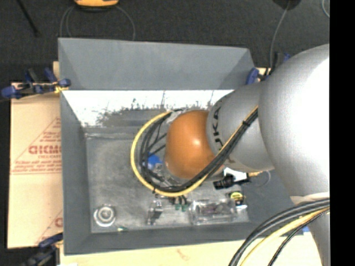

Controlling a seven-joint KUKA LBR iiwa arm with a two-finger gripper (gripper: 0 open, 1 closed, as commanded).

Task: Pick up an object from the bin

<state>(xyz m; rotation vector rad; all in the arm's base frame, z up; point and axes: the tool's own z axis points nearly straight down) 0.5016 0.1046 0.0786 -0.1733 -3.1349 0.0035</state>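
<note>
Step in hand: the reach into the grey metal bin [75, 170]; in my judgement nothing is picked yet, since no thing shows lifted off the floor.
Arm: it comes in from the right, its orange dome-shaped cover [186, 143] hanging over the middle of the bin floor, with the looped yellow and black cables [136, 148] round its left side.
Gripper [160, 180]: it sits low under the cover's near-left edge, close to the floor.
Grip state: I cannot tell whether it is apart or together (the cover and cables hide most of it).
Likely thing: the nearest to the gripper are a small dark piece with green bits [178, 203] and a small grey metal piece [153, 210], both just in front of it on the floor; which of them it is set over cannot be told.
Other things: a clear flat plastic packet [213, 211] lies to the right of those along the near wall, a small black-and-white piece [224, 182] lies behind the packet, and a round silvery metal cap [105, 215] sits in the near-left corner, well apart from the gripper.
Next move calls for: a close onto one small piece, then a straight lift.
Care: the small pieces lie close together, so a neighbour may get nudged or dragged up too.
</note>
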